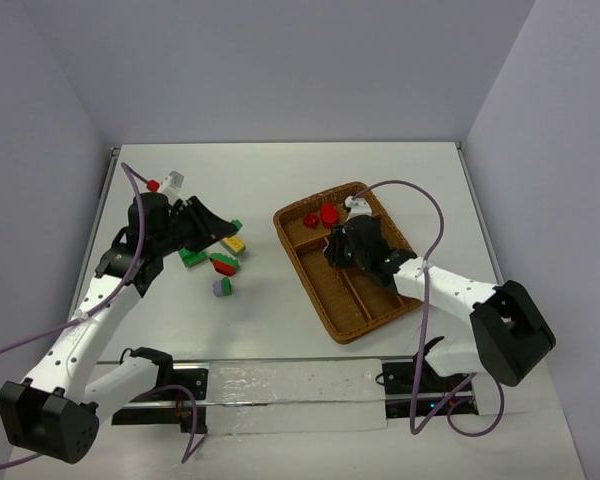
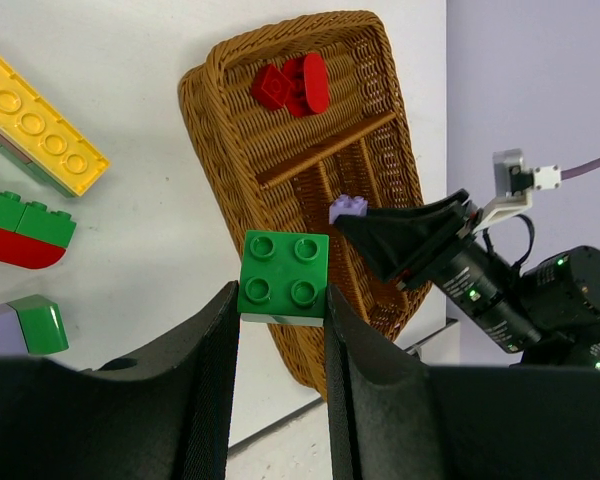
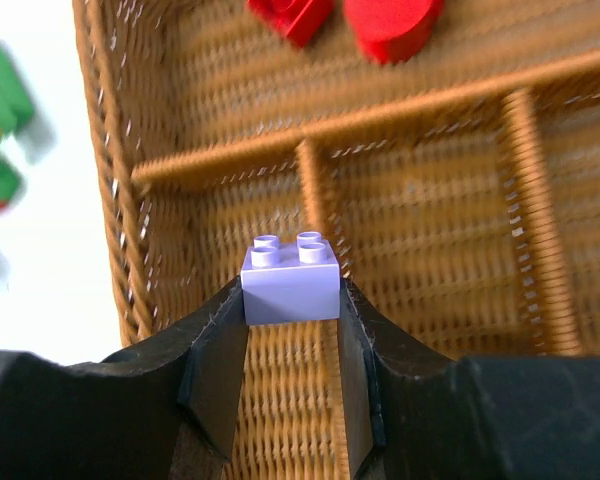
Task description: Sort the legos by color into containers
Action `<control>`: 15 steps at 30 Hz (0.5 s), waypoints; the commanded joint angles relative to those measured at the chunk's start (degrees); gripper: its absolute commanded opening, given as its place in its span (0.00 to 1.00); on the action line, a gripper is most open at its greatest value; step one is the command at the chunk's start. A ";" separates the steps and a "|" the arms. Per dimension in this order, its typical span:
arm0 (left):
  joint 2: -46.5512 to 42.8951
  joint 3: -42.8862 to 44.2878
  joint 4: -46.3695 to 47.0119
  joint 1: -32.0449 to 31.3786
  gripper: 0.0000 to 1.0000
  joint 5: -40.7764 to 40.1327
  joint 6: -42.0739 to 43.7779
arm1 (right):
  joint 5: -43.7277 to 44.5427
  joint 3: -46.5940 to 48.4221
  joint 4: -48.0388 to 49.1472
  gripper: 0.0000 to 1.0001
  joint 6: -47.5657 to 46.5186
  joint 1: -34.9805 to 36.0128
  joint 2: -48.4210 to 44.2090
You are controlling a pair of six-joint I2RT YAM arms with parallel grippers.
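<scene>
Smooth matte white table [image 1: 280,190], walled by plain pale panels.

At about 3 o'clock of its middle, set askew: a rectangular wicker tray [image 1: 307,272], brown and tightly woven, with a thick coiled rim. Split by woven ribs into three long slots [image 3: 420,250] and one crosswise section [image 3: 210,60] at the tray's 12 o'clock end.

Lying in that crosswise section: glossy red pieces [image 3: 390,20], one rounded, one blocky and studded.

Over the tray, the right gripper [image 3: 292,295]: black, ribbed fingers pinched against the side faces of a pale purple brick [image 3: 291,280], a two-by-two with four round studs, upright. Hangs above the rib between the 9 o'clock slot and the middle one; over which of the two, hard to say from this angle.

At 9 o'clock of the table, the left gripper [image 2: 280,295]: fingers closed snugly on a shiny green brick [image 2: 284,277], square, four studs, lifted off the surface.

Loose on the table at 9 o'clock:
- a long flat yellow plate [image 2: 40,120] with one row of studs
- a green-and-red clump [image 2: 20,235] with a curved red underside
- a purple-and-green pair [image 2: 20,325], joined side by side
</scene>
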 commanded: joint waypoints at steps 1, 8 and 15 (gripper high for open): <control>0.57 0.41 2.58 -0.19 0.00 1.17 0.73 | -2.61 -0.79 3.46 0.06 -1.01 2.13 -0.91; 4.94 2.21 0.02 -2.02 0.00 1.47 2.13 | -1.83 2.35 1.83 0.53 -3.04 5.77 1.50; 7.58 3.22 0.50 -5.68 0.00 0.93 2.39 | 1.32 4.11 -0.87 0.84 -2.72 6.08 -0.08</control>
